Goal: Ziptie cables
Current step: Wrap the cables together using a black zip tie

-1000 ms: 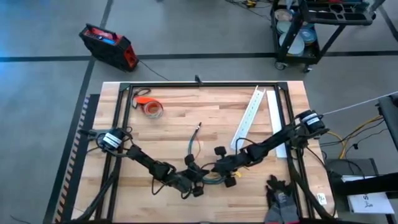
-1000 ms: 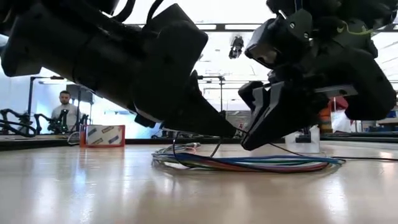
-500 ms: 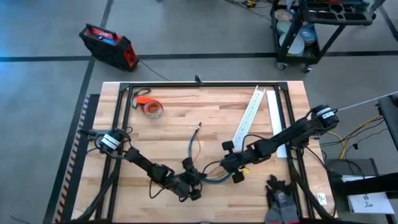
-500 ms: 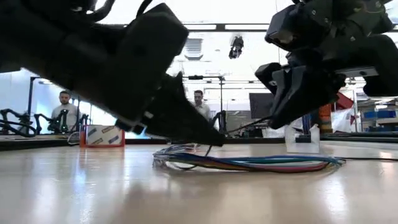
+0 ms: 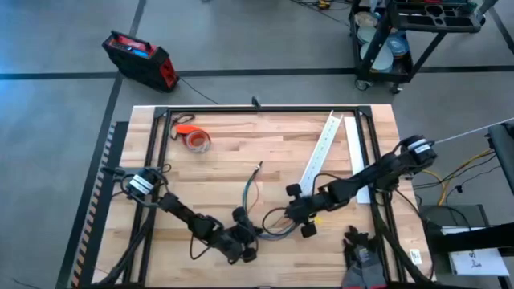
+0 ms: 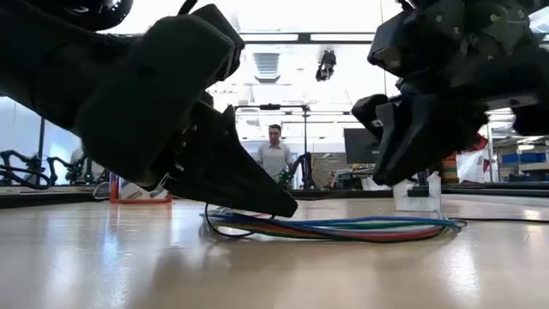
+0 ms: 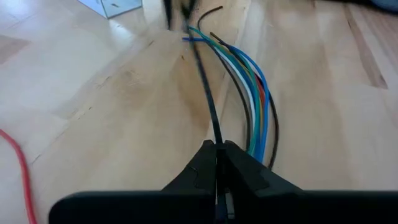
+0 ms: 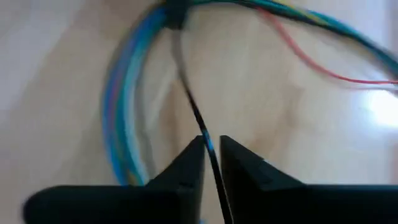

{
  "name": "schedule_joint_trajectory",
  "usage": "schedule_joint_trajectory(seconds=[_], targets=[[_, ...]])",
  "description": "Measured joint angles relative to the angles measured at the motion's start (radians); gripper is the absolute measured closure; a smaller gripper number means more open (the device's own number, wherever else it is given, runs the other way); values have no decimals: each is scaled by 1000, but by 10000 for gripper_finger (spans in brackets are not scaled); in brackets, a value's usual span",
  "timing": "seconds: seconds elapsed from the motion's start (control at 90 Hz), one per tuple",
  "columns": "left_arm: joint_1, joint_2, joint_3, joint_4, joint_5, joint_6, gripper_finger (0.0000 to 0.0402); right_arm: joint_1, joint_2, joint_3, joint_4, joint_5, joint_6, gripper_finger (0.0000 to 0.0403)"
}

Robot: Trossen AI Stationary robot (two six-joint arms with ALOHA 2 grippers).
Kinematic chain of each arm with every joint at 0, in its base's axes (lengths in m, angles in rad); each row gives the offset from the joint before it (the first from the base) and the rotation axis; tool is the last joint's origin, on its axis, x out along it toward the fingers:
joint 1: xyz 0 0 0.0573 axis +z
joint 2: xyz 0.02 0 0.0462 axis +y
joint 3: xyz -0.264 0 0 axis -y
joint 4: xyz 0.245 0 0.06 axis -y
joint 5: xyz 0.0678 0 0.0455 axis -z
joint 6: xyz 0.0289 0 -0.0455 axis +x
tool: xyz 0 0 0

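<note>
- Table (image 5: 225, 160): I see a bare wooden top inside a black frame, both arms reaching in from the left and right sides.
- Cables (image 5: 269, 229): a loose bundle of green, blue, red and dark wires, lying flat near the table's front edge between my two grippers; a thin tail curves away toward the middle of the table. In the low view the cables (image 6: 343, 228) rest on the wood.
- Ziptie (image 7: 208, 102): a thin dark strip running alongside the wires; one end sits in my left gripper, and the right wrist view shows the ziptie (image 8: 193, 112) leading up to the bundle.
- Left gripper (image 7: 217, 152): low over the table at the bundle's left end, fingers pressed together on the ziptie.
- Right gripper (image 8: 211, 144): just right of the bundle, fingers nearly closed with the strip running between them.
- White slotted channel (image 5: 321, 148): lying diagonally, well apart.
- Orange tape roll (image 5: 194, 140): far left corner.
</note>
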Motion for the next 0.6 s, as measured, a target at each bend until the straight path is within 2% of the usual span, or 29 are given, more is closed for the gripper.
schedule_joint_trajectory(seconds=[0.156, 0.267, 0.411, 0.6], targets=[[5, -1, 4, 1, -24, 57, 401, 0, 79, 3, 197, -14, 49, 251], [10, -5, 11, 1, -26, 96, 401, 0, 163, 16, 324, -14, 64, 224], [12, -5, 21, -16, -23, 128, 401, 0, 251, 86, 333, -14, 49, 232], [13, -8, 22, -53, -20, 128, 401, -2, 292, 168, 254, -11, 33, 286]])
